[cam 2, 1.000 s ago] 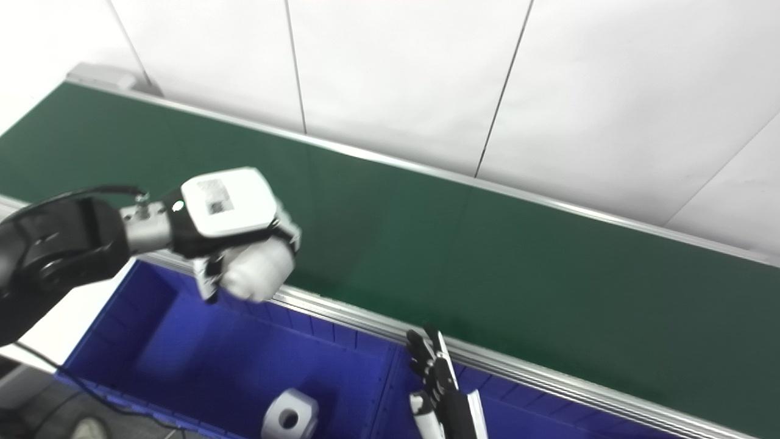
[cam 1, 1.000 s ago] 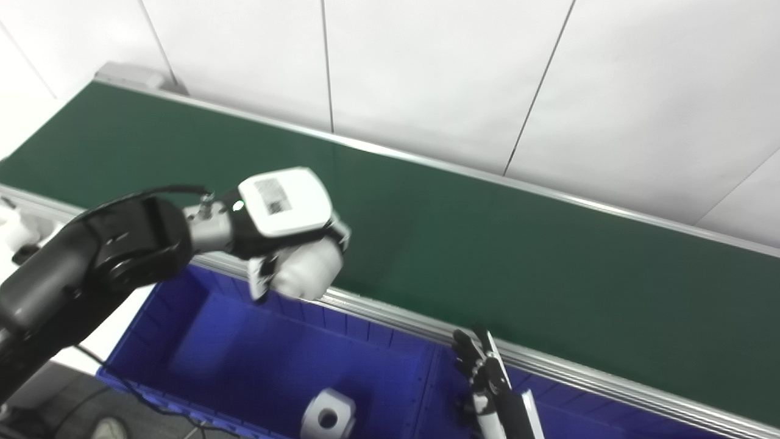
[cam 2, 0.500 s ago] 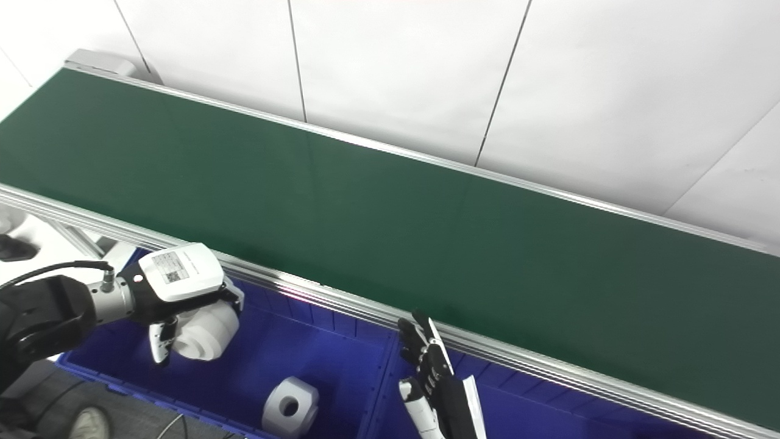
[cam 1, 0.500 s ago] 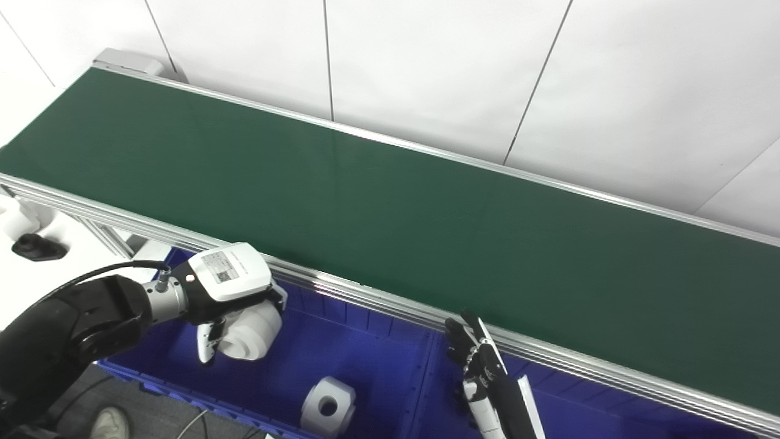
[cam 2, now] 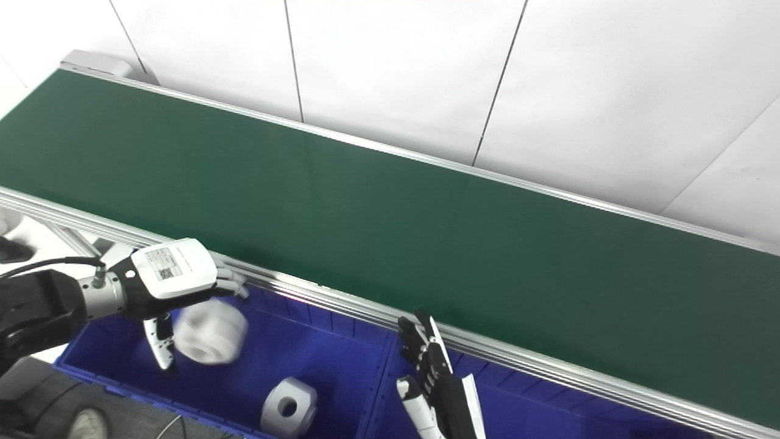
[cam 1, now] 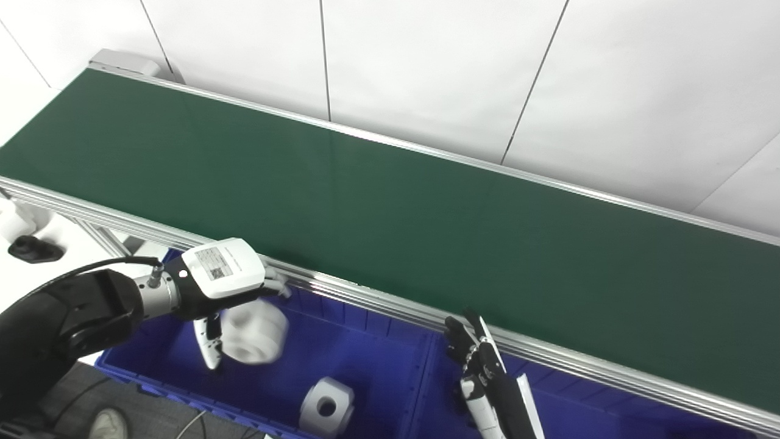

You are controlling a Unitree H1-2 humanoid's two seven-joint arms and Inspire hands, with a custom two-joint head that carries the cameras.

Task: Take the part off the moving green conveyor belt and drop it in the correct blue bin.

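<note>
My left hand hangs over the left blue bin with its fingers starting to open. A white round part is just below it, blurred, falling free into the bin. It also shows in the right eye view. Another white part with a hole lies on the bin floor. The green conveyor belt carries nothing in view. My right hand is at the bottom, over the wall between the two bins, fingers straight and apart, holding nothing.
A second blue bin sits to the right of the first, below the belt's metal rail. White wall panels stand behind the belt. A shoe and cables show on the floor at bottom left.
My left hand, which held the white part over the bin, has started to open its fingers. The part has left the hand and is dropping. The right hand has hardly moved.
</note>
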